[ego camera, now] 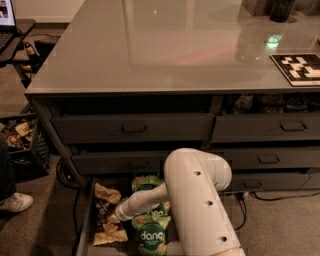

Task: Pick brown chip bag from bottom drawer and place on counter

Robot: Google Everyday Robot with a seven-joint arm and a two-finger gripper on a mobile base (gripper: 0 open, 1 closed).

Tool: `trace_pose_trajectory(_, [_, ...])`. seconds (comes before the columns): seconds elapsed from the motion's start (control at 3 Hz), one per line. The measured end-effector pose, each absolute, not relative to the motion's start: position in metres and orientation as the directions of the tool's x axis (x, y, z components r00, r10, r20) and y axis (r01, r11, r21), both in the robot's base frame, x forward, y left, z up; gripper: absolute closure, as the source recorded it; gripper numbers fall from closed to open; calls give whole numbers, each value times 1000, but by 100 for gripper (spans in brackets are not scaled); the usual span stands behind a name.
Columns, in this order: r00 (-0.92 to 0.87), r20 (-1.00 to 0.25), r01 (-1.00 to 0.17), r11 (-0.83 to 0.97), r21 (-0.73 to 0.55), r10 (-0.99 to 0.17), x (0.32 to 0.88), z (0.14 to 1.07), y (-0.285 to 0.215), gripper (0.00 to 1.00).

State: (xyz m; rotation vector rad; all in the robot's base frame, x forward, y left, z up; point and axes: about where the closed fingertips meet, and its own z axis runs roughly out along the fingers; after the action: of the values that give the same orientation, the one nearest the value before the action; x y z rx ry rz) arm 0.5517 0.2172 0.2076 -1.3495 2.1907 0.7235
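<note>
The brown chip bag lies in the left half of the open bottom drawer, tan at both ends with a dark middle panel. My white arm reaches down from the lower right into the drawer. My gripper is at the bag's right edge, low over it and largely hidden behind the wrist. The counter is the broad glossy grey top above the drawer fronts.
Two green "dang" bags lie in the drawer's right half, partly under my arm. A black-and-white tag board and dark objects sit on the counter's right. A crate of snacks and a person's shoe are at left.
</note>
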Motion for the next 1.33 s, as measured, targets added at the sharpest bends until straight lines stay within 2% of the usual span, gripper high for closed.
trace_pose_trajectory(1.0, [-299, -763, -940, 315, 132, -573, 520, 283, 234, 100])
trace_pose_trajectory(1.33, [-299, -763, -940, 315, 132, -573, 520, 283, 234, 100])
